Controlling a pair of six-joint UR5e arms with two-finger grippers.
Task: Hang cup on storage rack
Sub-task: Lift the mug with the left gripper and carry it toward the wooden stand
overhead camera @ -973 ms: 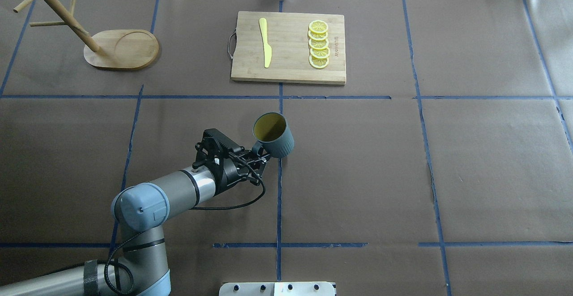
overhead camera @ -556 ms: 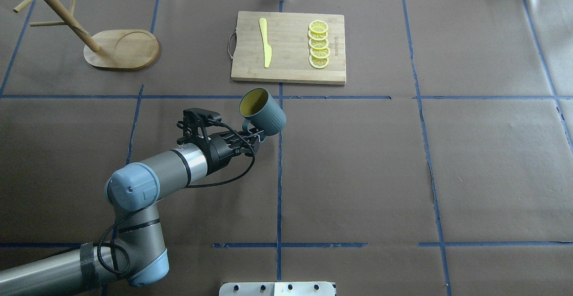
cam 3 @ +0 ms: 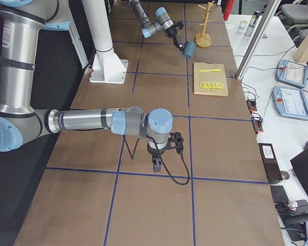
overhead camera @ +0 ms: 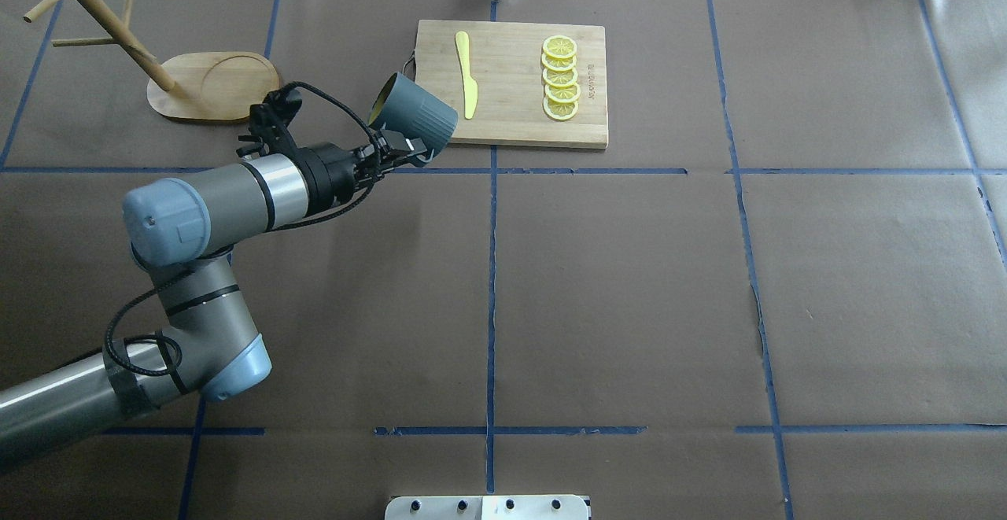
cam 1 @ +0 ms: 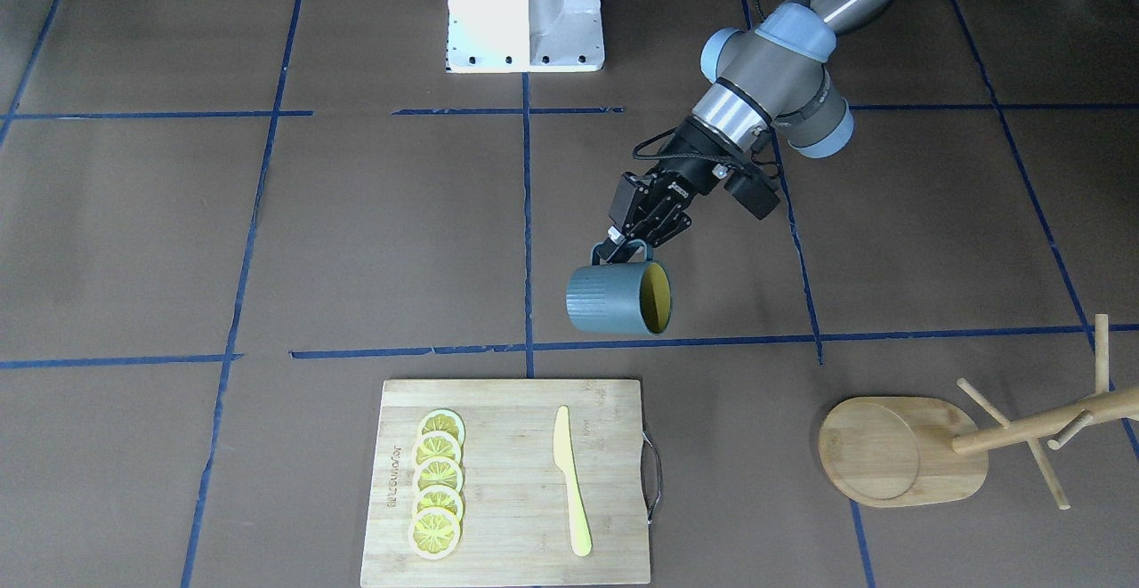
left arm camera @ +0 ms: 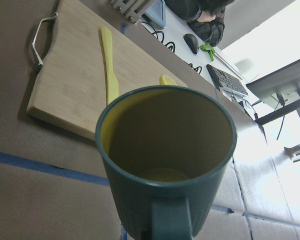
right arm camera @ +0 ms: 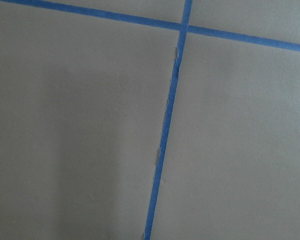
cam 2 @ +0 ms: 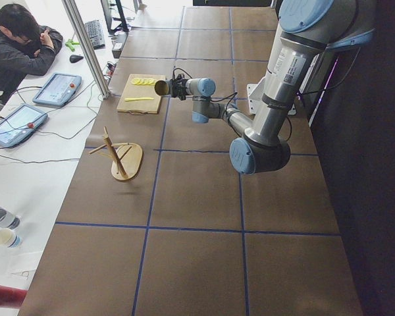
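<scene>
The dark blue-grey cup [overhead camera: 421,115] with a yellow inside hangs in the air, tipped on its side, mouth toward the storage rack. My left gripper [overhead camera: 405,149] is shut on its handle, which also shows in the front view, where the gripper [cam 1: 623,253] sits above the cup [cam 1: 609,299]. The left wrist view looks straight into the cup [left arm camera: 165,155]. The wooden storage rack [overhead camera: 102,24] stands at the far left on its oval base [overhead camera: 216,86], well apart from the cup. My right gripper [cam 3: 157,164] hovers low over the table; I cannot tell whether it is open.
A bamboo cutting board [overhead camera: 511,123] lies just right of the cup, carrying a yellow knife [overhead camera: 466,75] and a row of lemon slices [overhead camera: 560,79]. Brown paper with blue tape lines covers the table. A person sits beyond the table's far edge [cam 2: 16,39].
My left arm has swung the cup up, forward and a little to the left, from mid-table to beside the cutting board's near-left corner. The cup has tipped further, its mouth toward the rack.
</scene>
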